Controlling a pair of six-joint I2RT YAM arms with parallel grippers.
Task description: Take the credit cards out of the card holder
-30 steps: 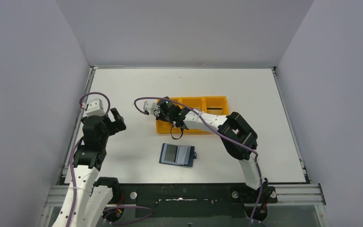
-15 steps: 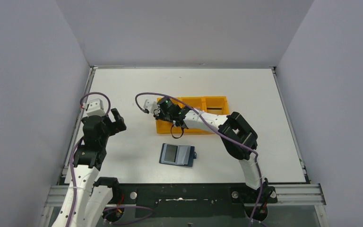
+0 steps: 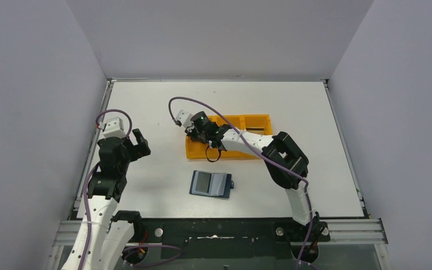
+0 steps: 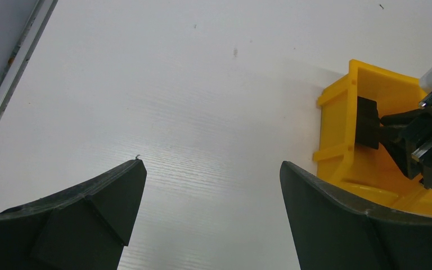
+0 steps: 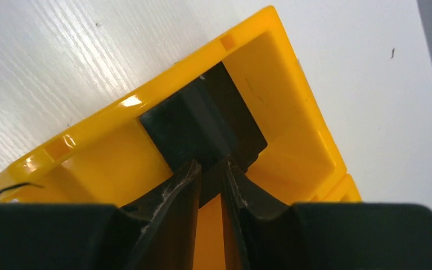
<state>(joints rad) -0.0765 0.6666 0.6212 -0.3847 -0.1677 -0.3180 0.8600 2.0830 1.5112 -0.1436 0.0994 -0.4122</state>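
The right gripper (image 5: pixel 211 164) is holding its two fingers just a little apart, with a thin gap between them, and they are not pinching anything. Right in front of the tips, a dark card (image 5: pixel 202 126) is leaning on the end wall inside the orange tray (image 5: pixel 292 101), in the compartment at the tray's left end. The tips are sitting at the card's lower edge, and I cannot tell if they are touching it. The card holder (image 3: pixel 211 184) is lying open and flat on the white table (image 3: pixel 146 101). It is on the near side of the tray and apart from it, not between any jaws. A grey card (image 3: pixel 202 181) is showing in its left half, and its small dark tab (image 3: pixel 232 184) is sticking out on the right. The left gripper (image 4: pixel 211 166) is hanging over the table well off to the left. Its jaws are standing wide apart with nothing between them, and the tray is showing off to its right.
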